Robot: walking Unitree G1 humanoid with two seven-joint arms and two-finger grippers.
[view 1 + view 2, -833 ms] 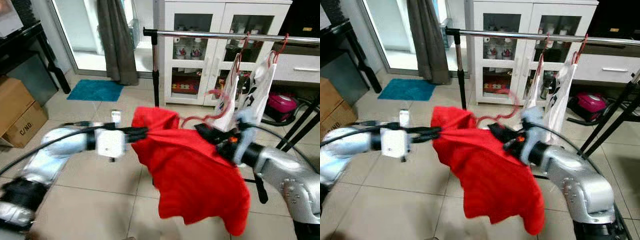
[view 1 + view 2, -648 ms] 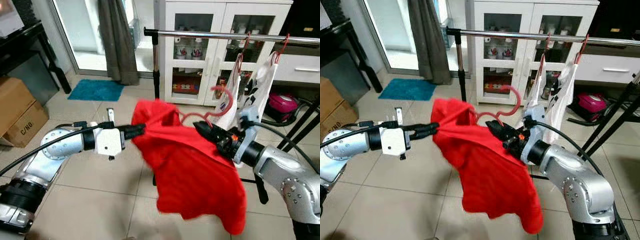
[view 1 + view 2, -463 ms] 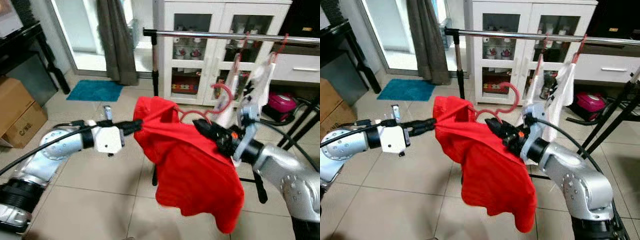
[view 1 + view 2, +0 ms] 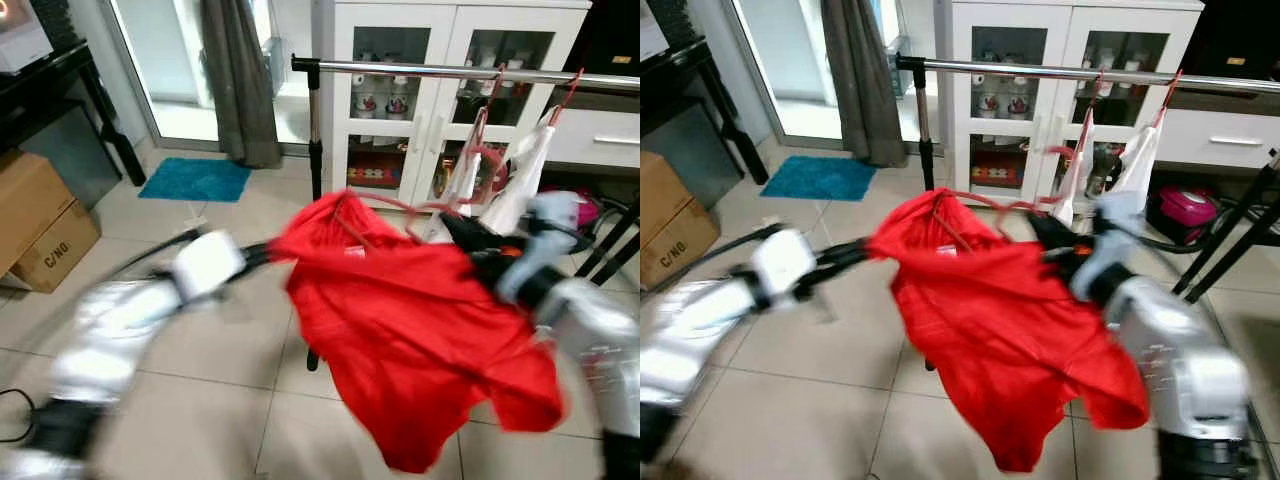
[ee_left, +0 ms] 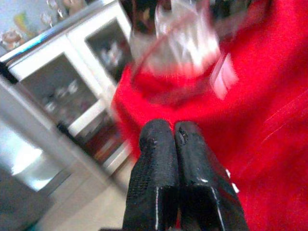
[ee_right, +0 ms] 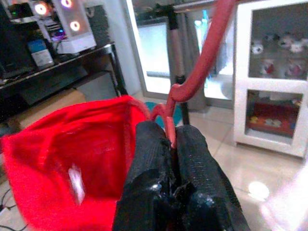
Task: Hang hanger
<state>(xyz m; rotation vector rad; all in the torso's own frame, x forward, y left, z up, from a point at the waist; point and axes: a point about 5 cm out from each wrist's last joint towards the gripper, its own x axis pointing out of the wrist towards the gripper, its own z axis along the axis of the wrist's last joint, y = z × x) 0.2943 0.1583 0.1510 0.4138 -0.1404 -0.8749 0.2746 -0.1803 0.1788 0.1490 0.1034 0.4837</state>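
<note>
- Hanger [image 6: 202,62], pink-red plastic, partly in a red shirt [image 4: 420,330]; held up between the two arms, in front of and below the rail [image 4: 450,71], not yet hooked on.
- Right gripper [image 6: 174,139]: fingers pressed together on the hanger's neck just under the hook, so the hook stands up free above the fingers, probably to leave it clear for going over the rail.
- Left gripper [image 5: 174,132]: fingers closed with no gap, pinching red shirt cloth at the shoulder end; looks meant to keep the shirt spread and draw it onto the hanger.
- Shirt hangs between the grippers, bulk drooping toward the floor [image 4: 180,370], collar side up near the hook.
- Rail runs across at the top of the head views, in front of a white cabinet [image 4: 400,100]; two white garments [image 4: 520,180] already hang on red hangers toward its right end; bare rail is left of them.
- Pose: left arm [image 4: 130,310] reaches forward and inward from the left, heavily blurred; right arm [image 4: 590,330] bent, forearm pointing in toward the middle, also blurred.
- Judgement: still fitting the shirt onto the hanger; hook then needs raising above the rail and lowering on.
- Risk: shirt slipping off, or hook snagging the white garments.
</note>
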